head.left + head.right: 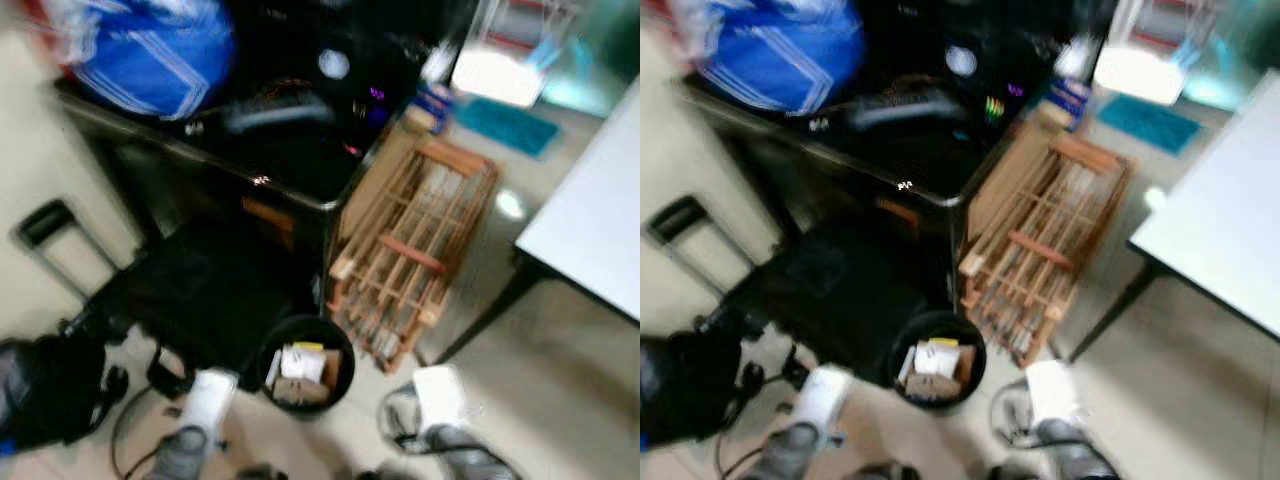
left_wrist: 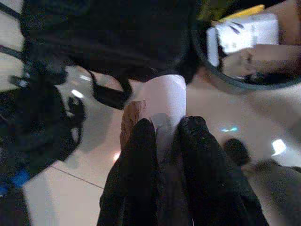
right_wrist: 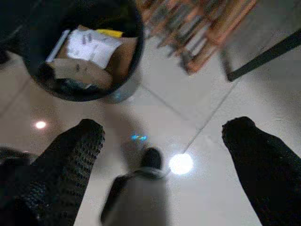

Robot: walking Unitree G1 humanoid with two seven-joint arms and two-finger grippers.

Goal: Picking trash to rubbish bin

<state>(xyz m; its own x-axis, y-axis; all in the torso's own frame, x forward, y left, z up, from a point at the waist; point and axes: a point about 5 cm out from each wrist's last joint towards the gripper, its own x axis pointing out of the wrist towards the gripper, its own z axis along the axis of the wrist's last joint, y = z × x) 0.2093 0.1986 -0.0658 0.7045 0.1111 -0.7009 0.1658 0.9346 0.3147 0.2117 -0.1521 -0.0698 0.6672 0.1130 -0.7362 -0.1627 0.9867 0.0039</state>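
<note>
The left gripper pinched a white paper cup between its fingers, the cup's long axis running straight out from the jaws. Just beyond and to the robot's right stood the black bin, already holding paper scraps. The right gripper hung spread and empty, equally near the bin.

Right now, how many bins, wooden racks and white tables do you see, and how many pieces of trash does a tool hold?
Black rubbish bin: 1
Wooden rack: 1
White table: 1
White paper trash held in the left tool: 1
Total: 4
</note>
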